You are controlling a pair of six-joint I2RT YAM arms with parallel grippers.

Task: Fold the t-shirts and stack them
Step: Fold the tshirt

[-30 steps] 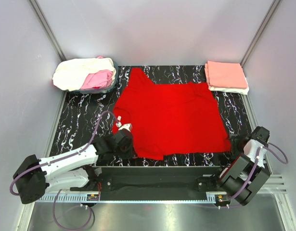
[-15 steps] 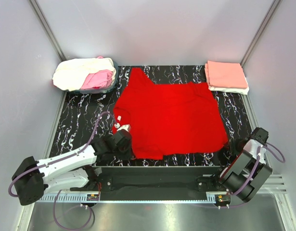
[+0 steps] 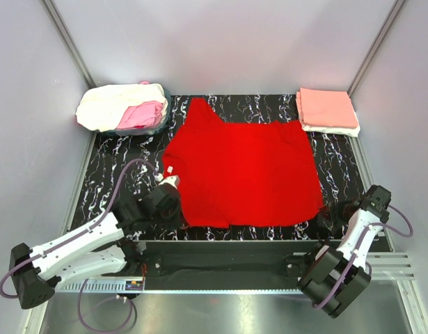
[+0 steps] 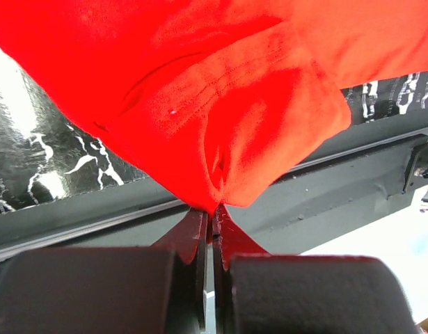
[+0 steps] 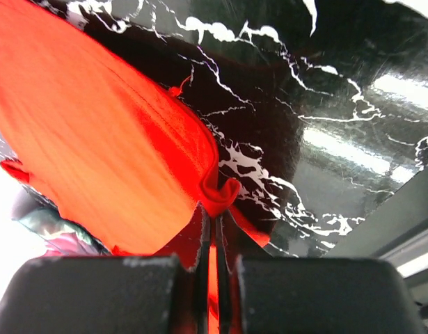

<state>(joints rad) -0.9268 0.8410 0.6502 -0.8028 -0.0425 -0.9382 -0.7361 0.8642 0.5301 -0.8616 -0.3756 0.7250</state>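
Note:
A bright red t-shirt (image 3: pixel 245 167) lies spread over the black marbled mat (image 3: pixel 113 174). My left gripper (image 3: pixel 173 206) is shut on its near left hem corner, and the red t-shirt (image 4: pixel 220 118) bunches up from the pinched fingertips. At the near right corner my right gripper (image 3: pixel 330 211) is shut on the hem, where the red t-shirt (image 5: pixel 109 153) curls into a small fold at the fingertips. Both near corners are lifted slightly off the mat.
A heap of cream-white and pink t-shirts (image 3: pixel 123 108) sits in a bin at the back left. A folded salmon-pink t-shirt on a white one (image 3: pixel 327 110) forms a stack at the back right. Grey walls enclose the table; a black rail (image 3: pixel 227 254) runs along the near edge.
My right gripper has shut on the near right hem corner. Both grippers have lifted the near corners of the red t-shirt, and the left arm has risen.

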